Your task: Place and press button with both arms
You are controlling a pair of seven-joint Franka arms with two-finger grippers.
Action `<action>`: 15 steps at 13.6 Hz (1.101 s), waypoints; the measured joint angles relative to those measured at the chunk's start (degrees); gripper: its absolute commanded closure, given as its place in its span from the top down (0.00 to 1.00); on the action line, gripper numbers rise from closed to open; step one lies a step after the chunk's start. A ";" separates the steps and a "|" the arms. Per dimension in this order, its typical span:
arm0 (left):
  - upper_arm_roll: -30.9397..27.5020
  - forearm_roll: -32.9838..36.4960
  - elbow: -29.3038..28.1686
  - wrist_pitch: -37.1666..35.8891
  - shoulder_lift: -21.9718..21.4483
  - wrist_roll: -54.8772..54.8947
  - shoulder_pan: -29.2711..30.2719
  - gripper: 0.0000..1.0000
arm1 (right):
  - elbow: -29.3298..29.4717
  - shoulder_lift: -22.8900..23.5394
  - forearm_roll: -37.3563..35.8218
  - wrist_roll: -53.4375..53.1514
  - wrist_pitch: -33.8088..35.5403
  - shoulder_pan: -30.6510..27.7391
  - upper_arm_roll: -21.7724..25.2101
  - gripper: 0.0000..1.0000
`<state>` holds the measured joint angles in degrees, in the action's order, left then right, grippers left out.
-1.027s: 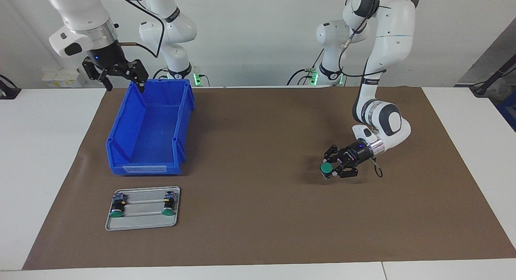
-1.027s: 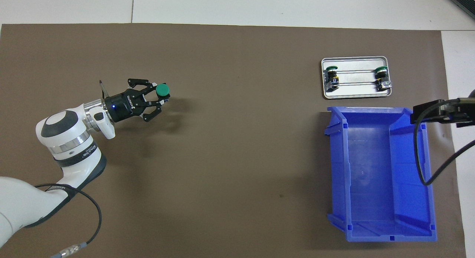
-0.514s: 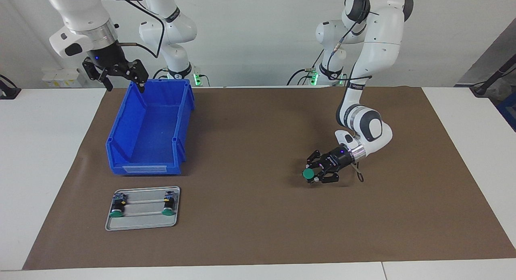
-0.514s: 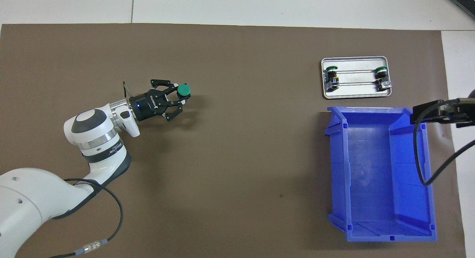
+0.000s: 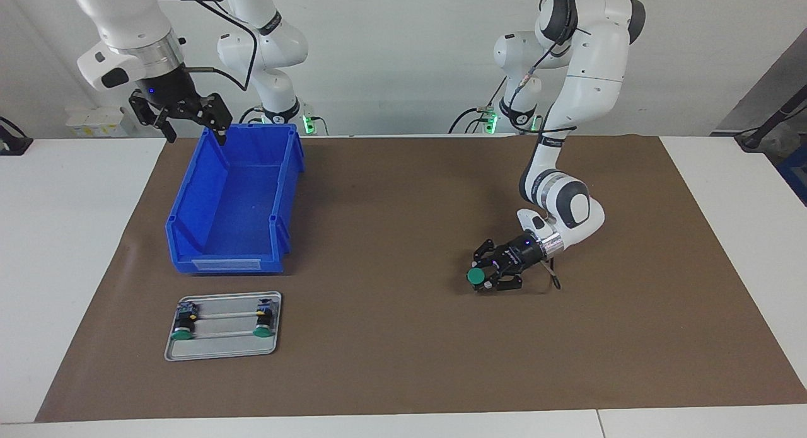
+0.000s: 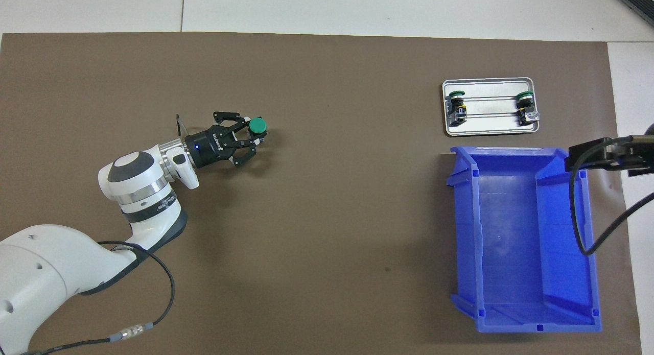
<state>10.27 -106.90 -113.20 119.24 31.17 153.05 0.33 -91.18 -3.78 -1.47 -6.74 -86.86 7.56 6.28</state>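
A button (image 5: 475, 276) with a round green cap sits between the fingertips of my left gripper (image 5: 483, 279), which is shut on its black body. The cap shows beside the fingertips from overhead too, button (image 6: 257, 124), left gripper (image 6: 252, 136). The gripper lies nearly level, very low over the brown mat (image 5: 391, 350) toward the left arm's end; whether the button touches the mat I cannot tell. My right gripper (image 5: 195, 133) hangs open and holds nothing, high over the end of the blue bin (image 5: 189, 201) farthest from the robots.
A small metal tray (image 5: 224, 295) lies beside the bin, farther from the robots, with two more green-capped buttons (image 5: 183, 329) (image 5: 263, 325) on its rails. The bin (image 6: 462, 232) has nothing in it. White tabletop surrounds the mat.
My left gripper has carried the button toward the middle of the table and slightly lower, its arm folding in. The right arm has stayed still.
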 measured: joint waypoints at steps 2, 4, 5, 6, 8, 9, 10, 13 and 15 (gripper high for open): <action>-0.12 0.00 -0.20 -0.06 0.22 0.92 0.62 0.00 | 0.00 0.00 0.00 0.00 0.00 -0.05 0.00 1.00; -0.15 0.00 -0.46 -0.79 0.28 1.64 0.96 0.00 | 0.00 0.00 0.00 0.00 0.00 -0.12 0.00 1.00; -0.14 0.00 -0.51 -0.84 0.28 1.99 0.96 0.00 | -0.01 0.00 0.00 0.00 0.00 -0.14 0.00 1.00; -0.16 0.00 -0.52 -0.87 0.28 2.06 0.98 0.00 | -0.03 0.00 0.00 0.00 0.00 -0.17 0.00 1.00; -0.16 0.16 -0.60 -1.13 0.27 2.07 1.24 0.00 | -0.03 0.00 0.00 0.00 0.00 -0.18 0.00 1.00; -0.14 0.21 -0.73 -1.40 0.27 2.08 1.45 0.00 | -0.04 0.00 0.00 0.00 0.00 -0.18 0.00 1.00; -0.14 0.22 -0.87 -1.66 0.27 2.12 1.61 0.00 | -0.04 0.00 0.00 0.00 0.00 -0.18 0.00 1.00; -0.14 0.22 -1.02 -1.90 0.25 2.14 1.78 0.00 | -0.04 0.00 0.00 0.00 0.00 -0.19 0.00 1.00; -0.14 0.34 -1.18 -2.11 0.22 2.14 2.01 0.00 | -0.04 0.00 0.00 0.00 0.00 -0.19 0.00 1.00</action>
<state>10.14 -106.56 -114.38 117.13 31.38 155.18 2.34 -91.22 -3.78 -1.47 -6.74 -86.86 7.37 6.28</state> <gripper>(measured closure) 0.661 0.000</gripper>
